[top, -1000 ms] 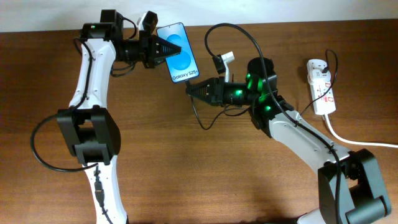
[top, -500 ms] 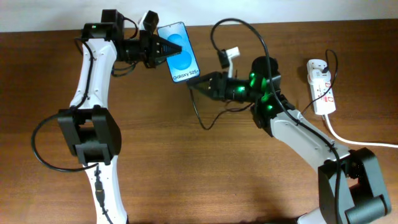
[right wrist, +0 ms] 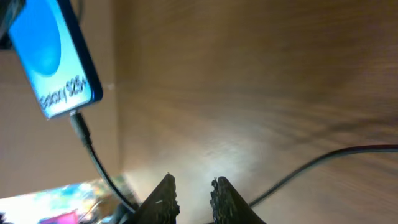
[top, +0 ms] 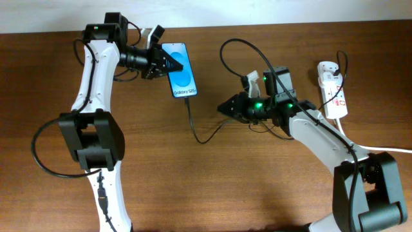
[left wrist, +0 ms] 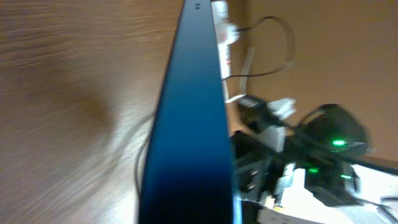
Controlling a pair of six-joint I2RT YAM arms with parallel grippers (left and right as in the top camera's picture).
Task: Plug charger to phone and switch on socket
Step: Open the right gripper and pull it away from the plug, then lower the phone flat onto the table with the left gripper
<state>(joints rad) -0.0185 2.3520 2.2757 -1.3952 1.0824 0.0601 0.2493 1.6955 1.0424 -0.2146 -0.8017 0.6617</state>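
While the left pincer is clamped tight on the phone, you have it by the phone's left long edge, near the far edge of the table, left of centre. Screen faces up: blue oval pattern, dark lettering at the bottom end. From the right wrist camera you can read it as "Galaxy S25+", slightly blurred. The left wrist camera gives only the phone's dark side rim, edge-on and close. The phone is lifted off the table.

Note the charger: its plug tip sits at the phone's bottom edge, at the port, and looks seated in both the overhead and right wrist views. The thin black cable runs from there toward the near edge, bends at mid-table, then rises gently and runs on to the right.

Your right pincer is at mid-table, right of the cable's bend, tips pointing left and apart from the cable. Its fingers stand a narrow gap apart, nothing between them.

Note the socket: a white strip by the right edge, toward the far right corner. Red marks on its face; any print is too small to read, and switch positions can't be told. A thick white cord leaves its near end and runs off toward the right edge.
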